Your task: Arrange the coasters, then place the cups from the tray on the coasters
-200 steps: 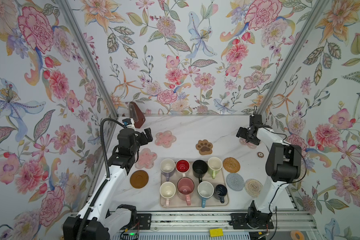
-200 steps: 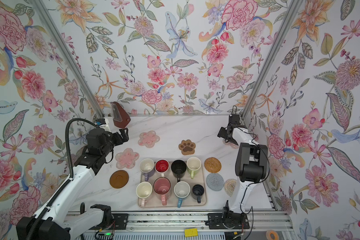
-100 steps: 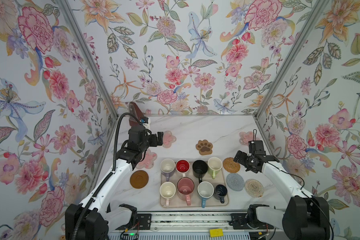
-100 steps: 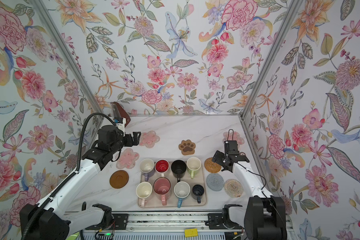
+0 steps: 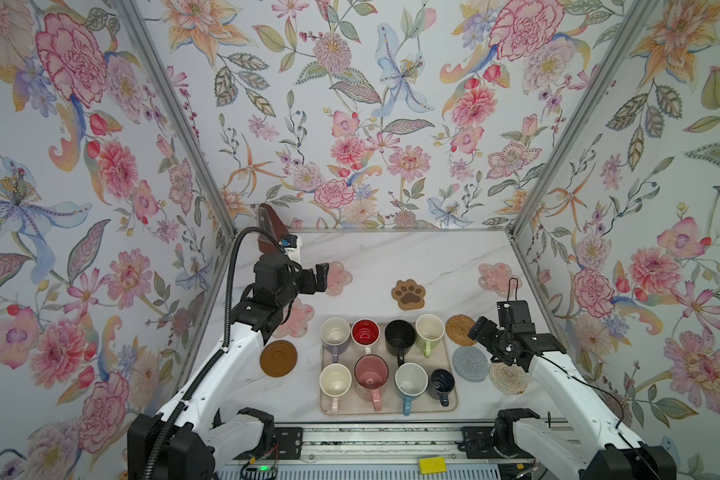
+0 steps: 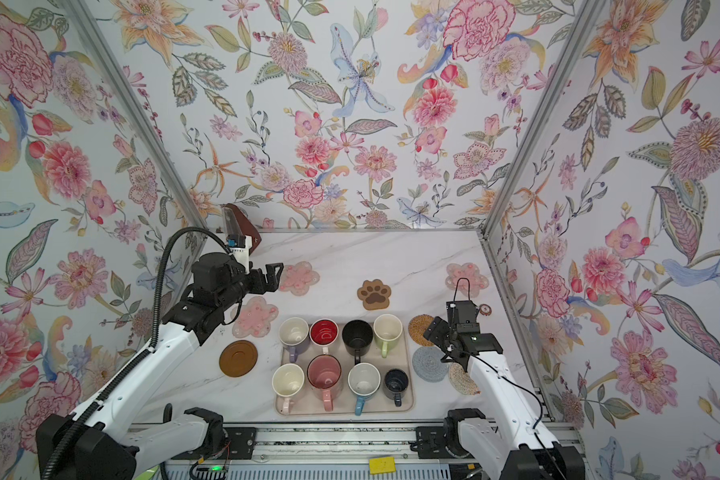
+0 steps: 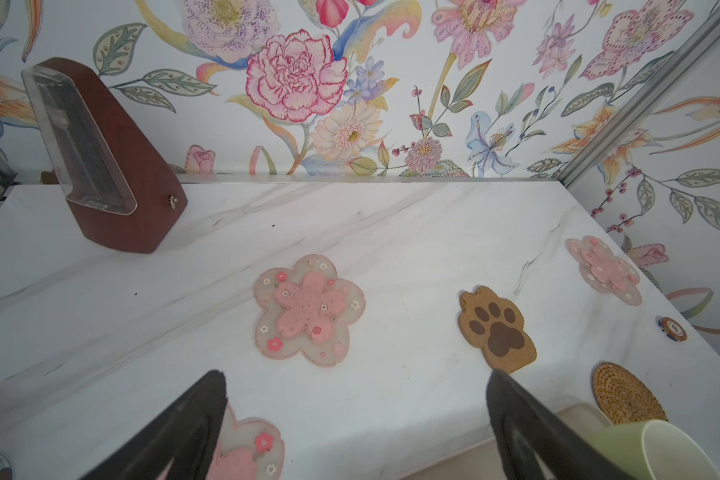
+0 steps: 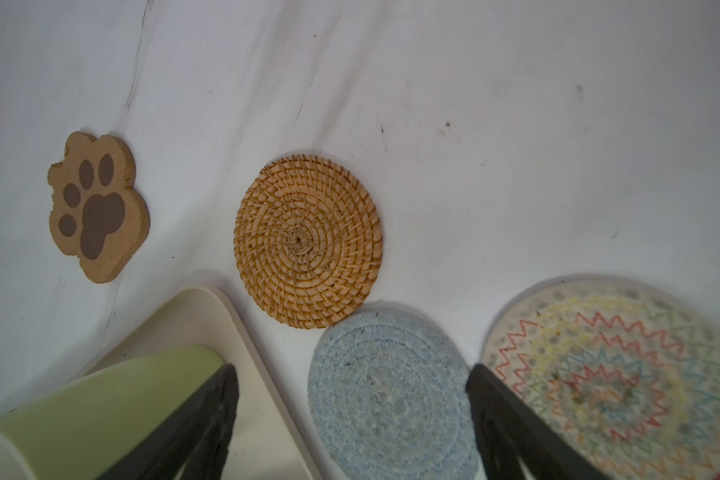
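The beige tray [image 5: 453, 401] holds several cups, among them the light green one [image 5: 430, 330] and the lavender one [image 5: 335, 334]. Coasters lie around it: pink flowers [image 5: 338, 278] [image 5: 298, 320] [image 5: 494, 279], paw print [image 5: 409, 294], brown disc [image 5: 278, 358], rattan [image 5: 460, 329], grey round [image 5: 470, 363] and cream round [image 5: 508, 377]. My left gripper [image 5: 321, 278] [image 7: 356, 376] is open and empty, above the table between two flower coasters [image 7: 308, 309]. My right gripper [image 5: 479, 334] [image 8: 352, 370] is open over the grey round [image 8: 391, 399], beside the green cup [image 8: 100, 399].
A brown metronome [image 5: 269, 228] stands in the back left corner. A small poker chip [image 6: 484, 309] lies by the right wall. Floral walls close in three sides, and the metal rail [image 5: 391, 440] runs along the front.
My right arm has swung from the back right corner, by the pink flower coaster there, to the near right over the grey round. My left gripper moved right towards the back flower coaster.
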`<state>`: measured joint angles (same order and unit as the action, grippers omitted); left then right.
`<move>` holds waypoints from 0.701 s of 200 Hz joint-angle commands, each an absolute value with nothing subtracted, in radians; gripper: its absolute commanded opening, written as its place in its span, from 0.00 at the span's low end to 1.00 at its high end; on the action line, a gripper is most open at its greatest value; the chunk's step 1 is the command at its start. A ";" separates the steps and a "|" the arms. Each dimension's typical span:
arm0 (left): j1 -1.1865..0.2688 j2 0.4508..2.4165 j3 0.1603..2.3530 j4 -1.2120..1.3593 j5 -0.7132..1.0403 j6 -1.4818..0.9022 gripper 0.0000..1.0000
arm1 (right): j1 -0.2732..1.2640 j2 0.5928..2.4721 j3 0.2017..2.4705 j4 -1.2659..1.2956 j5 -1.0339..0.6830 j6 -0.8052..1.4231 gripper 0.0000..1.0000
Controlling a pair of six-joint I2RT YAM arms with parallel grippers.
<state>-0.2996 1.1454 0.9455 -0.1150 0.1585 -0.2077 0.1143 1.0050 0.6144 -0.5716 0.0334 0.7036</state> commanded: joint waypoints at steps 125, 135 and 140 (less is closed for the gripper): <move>-0.307 1.175 0.936 -0.083 0.312 -0.203 0.99 | 0.212 1.399 0.712 -0.258 0.009 0.791 0.86; -0.307 1.178 0.935 -0.080 0.319 -0.201 0.99 | 0.213 1.412 0.709 -0.255 0.011 0.799 0.86; -0.307 1.180 0.936 -0.080 0.324 -0.202 0.99 | 0.216 1.418 0.707 -0.250 0.011 0.801 0.86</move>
<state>-0.2996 1.1801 0.9401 -0.0841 0.2787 -0.2226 0.2085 1.3884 0.6945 -0.2790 0.0067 0.7731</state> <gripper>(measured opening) 0.989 0.861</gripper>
